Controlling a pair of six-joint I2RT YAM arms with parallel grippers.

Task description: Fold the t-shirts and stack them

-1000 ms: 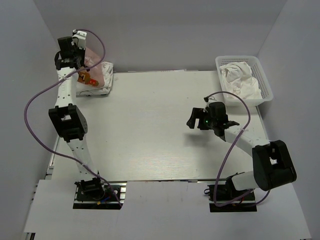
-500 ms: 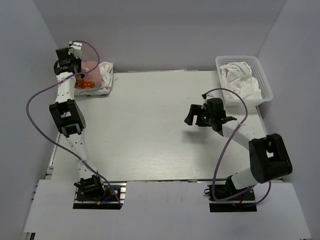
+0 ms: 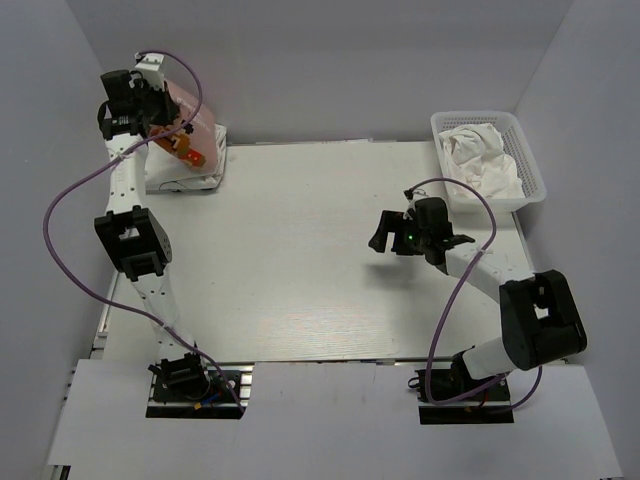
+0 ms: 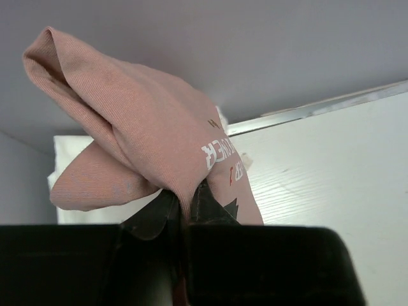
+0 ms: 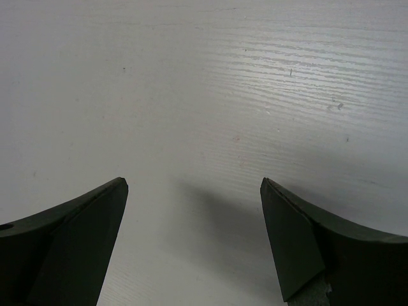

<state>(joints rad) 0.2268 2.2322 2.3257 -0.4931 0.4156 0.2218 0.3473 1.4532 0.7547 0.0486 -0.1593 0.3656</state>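
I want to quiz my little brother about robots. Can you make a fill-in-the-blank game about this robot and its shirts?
1. The left claw is pinching a ____ t-shirt.
2. The right claw is wide ____ over the table and holds nothing.
3. The crumpled white shirts sit in a white ____ at the table's far right corner.
Missing words: pink; open; basket.

arms [image 3: 160,298]: white links, black joints | cables [image 3: 46,225]: purple | right gripper [image 5: 193,183]: matte black fingers [image 5: 70,242]
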